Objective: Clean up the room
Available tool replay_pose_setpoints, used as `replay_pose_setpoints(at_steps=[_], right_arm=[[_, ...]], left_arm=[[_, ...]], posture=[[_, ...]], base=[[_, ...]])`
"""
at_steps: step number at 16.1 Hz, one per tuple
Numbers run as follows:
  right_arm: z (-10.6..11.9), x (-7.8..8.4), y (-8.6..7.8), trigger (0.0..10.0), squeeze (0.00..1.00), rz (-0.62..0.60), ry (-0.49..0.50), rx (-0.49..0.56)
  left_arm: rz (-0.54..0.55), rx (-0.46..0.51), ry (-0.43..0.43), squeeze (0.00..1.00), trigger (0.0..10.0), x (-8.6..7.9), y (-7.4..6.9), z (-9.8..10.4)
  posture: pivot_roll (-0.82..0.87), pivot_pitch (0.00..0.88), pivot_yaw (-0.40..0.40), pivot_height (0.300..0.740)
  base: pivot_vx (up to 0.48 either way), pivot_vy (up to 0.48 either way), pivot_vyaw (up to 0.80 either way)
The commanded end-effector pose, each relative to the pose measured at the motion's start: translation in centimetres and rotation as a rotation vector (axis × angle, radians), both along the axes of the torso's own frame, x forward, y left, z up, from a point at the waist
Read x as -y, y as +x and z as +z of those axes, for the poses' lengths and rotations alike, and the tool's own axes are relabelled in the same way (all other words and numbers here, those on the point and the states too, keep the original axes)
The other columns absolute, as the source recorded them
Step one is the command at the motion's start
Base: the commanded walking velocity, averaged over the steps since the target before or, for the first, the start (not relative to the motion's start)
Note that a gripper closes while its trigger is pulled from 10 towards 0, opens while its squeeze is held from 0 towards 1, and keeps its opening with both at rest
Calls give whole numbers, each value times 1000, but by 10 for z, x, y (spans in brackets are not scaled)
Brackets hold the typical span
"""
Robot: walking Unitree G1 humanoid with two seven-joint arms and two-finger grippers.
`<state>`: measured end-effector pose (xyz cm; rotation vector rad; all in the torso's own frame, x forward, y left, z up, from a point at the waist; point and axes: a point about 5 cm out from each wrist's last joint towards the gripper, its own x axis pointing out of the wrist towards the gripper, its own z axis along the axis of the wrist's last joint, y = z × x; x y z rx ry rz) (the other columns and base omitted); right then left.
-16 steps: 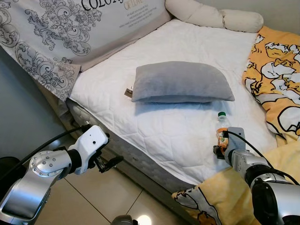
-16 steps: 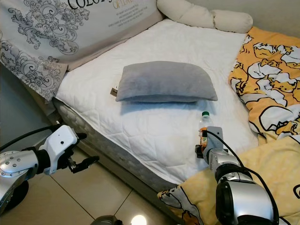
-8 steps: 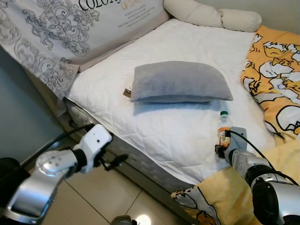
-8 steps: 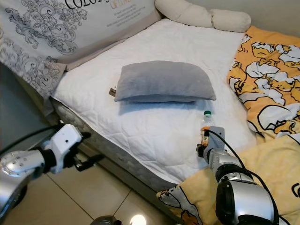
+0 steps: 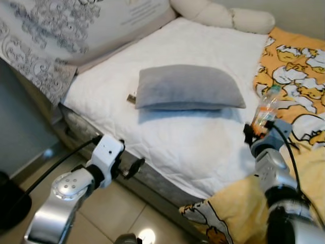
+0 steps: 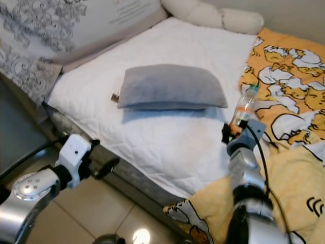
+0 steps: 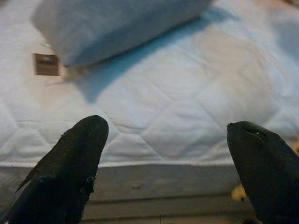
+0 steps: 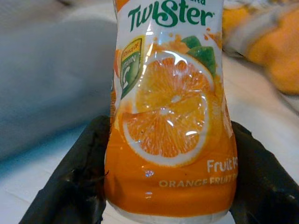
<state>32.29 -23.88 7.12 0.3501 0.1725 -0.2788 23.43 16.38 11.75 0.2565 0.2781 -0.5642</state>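
My right gripper [image 8: 168, 186] is clamped on the lower body of an orange juice bottle [image 5: 265, 108], one black finger [image 8: 70, 182] on each side of the label, and the bottle is lifted clear of the white mattress [image 5: 193, 137], tilted a little toward the yellow cartoon blanket [image 5: 294, 76], just off the near corner of the grey pillow [image 5: 188, 87]. My left gripper [image 7: 168, 154] hangs low at the edge of the bed with its fingers spread wide and nothing between them, pointing across the quilted cover toward the pillow. The worry, as I judge it, is the hold itself: the plastic is smooth and rounded, my fingers grip it low, and most of the bottle stands above them, so a quick swing or a turn of my body could let it pivot or slide out. If it drops, it may roll down into the folds of the blanket or off the mattress onto the tiled floor [image 5: 106, 213]. Squeezing harder could also buckle the thin wall.
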Motion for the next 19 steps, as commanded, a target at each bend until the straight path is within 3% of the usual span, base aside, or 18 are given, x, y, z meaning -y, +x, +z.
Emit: replay_pose_setpoints(at_steps=[1,2,4,5,8,11,14,19], right_arm=[[20,-20,2,10000,0,80,-10,114],[21,-27,2,10000,0,107,-9,121],[20,-73,-11,10000,0,388,19,112],[21,-77,-12,10000,0,407,33,114],[3,-81,-25,10000,0,412,2,-11],[0,-90,-26,10000,0,433,38,-64],[1,-94,-24,10000,0,458,-6,-87],[2,-97,-20,10000,0,452,31,-120]], left_arm=[[103,41,-10,0,10000,-6,1,5],[123,46,-16,0,10000,-6,1,5],[225,21,-70,0,10000,-5,8,1],[231,19,-78,0,10000,-5,10,1],[316,103,-32,0,10000,-16,21,9],[375,139,24,0,10000,-21,29,10],[452,145,27,0,10000,-23,37,6],[412,150,66,0,10000,-14,42,3]], posture=[[73,0,-15,740],[73,0,-15,740],[55,0,-14,740],[45,0,-5,740],[51,0,15,740],[78,0,3,740],[64,0,8,740],[62,0,10,740]], base=[[0,0,800],[0,0,800],[0,0,797],[0,0,794],[0,0,763],[0,0,769],[0,0,788],[0,0,800]])
